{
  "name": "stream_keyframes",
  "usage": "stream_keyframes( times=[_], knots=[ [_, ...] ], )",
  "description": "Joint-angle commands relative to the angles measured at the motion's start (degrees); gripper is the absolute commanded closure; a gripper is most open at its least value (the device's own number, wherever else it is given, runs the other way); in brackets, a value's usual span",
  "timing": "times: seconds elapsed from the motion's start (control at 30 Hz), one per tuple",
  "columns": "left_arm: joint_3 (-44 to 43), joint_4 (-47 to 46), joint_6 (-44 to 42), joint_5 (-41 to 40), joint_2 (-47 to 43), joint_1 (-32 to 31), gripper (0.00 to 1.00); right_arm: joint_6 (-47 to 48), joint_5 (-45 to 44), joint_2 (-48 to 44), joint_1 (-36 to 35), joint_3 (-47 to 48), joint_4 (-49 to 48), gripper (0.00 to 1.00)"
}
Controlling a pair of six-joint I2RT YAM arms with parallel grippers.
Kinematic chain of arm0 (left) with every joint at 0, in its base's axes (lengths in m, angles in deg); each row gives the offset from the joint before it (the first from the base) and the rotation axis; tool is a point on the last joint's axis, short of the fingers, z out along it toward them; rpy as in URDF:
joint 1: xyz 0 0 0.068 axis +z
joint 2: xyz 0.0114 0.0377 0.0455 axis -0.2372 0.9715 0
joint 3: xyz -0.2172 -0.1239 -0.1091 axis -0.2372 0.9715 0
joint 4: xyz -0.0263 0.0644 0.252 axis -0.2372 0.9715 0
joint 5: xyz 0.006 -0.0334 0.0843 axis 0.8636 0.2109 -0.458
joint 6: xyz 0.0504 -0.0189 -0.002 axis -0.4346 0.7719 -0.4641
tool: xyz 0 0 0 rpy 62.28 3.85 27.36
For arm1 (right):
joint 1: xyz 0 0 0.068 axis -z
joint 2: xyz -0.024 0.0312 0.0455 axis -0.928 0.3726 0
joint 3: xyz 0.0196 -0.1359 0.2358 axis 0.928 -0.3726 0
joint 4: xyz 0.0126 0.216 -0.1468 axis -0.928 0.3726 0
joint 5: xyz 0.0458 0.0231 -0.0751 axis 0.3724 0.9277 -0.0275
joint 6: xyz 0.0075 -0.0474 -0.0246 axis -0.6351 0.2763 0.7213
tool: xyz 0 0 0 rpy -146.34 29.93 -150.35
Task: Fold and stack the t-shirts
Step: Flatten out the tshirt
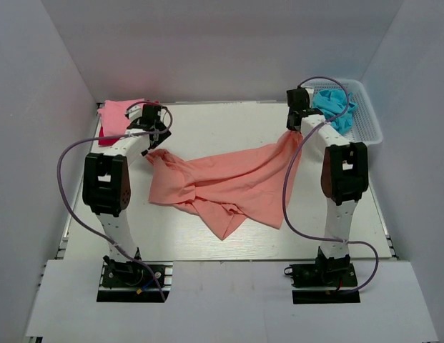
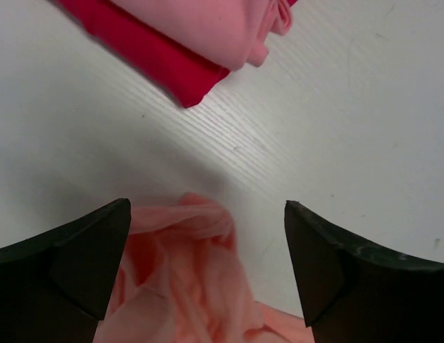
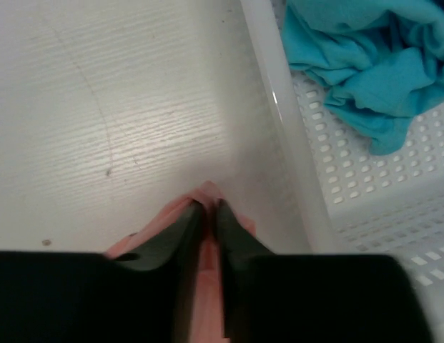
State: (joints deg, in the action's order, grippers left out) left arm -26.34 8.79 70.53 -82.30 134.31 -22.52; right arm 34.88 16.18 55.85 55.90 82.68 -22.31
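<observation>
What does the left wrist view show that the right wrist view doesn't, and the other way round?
Only the left wrist: a folded light pink shirt lying on a red shirt, and the left hand open. Only the right wrist: the white basket holding a crumpled turquoise shirt, and the right hand shut on the salmon-orange shirt. Both: that salmon-orange shirt and the white table.

The orange shirt [image 1: 229, 182] is thin, soft cloth, all wrinkly. The pink shirt [image 2: 207, 25] and red shirt [image 2: 146, 53] are smooth cloth. The blue shirt [image 3: 364, 50] is thicker, bumpy cloth. The basket [image 3: 336, 179] is shiny white plastic with little holes. The table [image 2: 336, 107] is dull white with fine lines. The left hand [image 2: 207, 206] has dull black plastic fingers [image 2: 64, 271].
</observation>
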Motion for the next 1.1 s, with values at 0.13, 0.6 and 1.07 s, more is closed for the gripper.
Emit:
stream_keyframes(
  times=[0.13, 0.6, 1.07],
  knots=[
    [0.8, 6.6, -3.0, 6.4, -8.0, 1.0, 0.00, 2.3, 7.4, -6.3, -0.2, 0.8, 5.6, 0.27],
    [42.2, 5.1, 10.5, 11.4, -40.6, 1.5, 0.00, -7.3, 19.1, -34.4, 0.1, -32.8, 5.3, 0.10],
    [50.8, -9.8, 8.8, 10.6, -35.8, 1.5, 0.30, -11.2, 21.6, -42.5, -0.1, -44.4, 9.7, 0.12]
  ],
)
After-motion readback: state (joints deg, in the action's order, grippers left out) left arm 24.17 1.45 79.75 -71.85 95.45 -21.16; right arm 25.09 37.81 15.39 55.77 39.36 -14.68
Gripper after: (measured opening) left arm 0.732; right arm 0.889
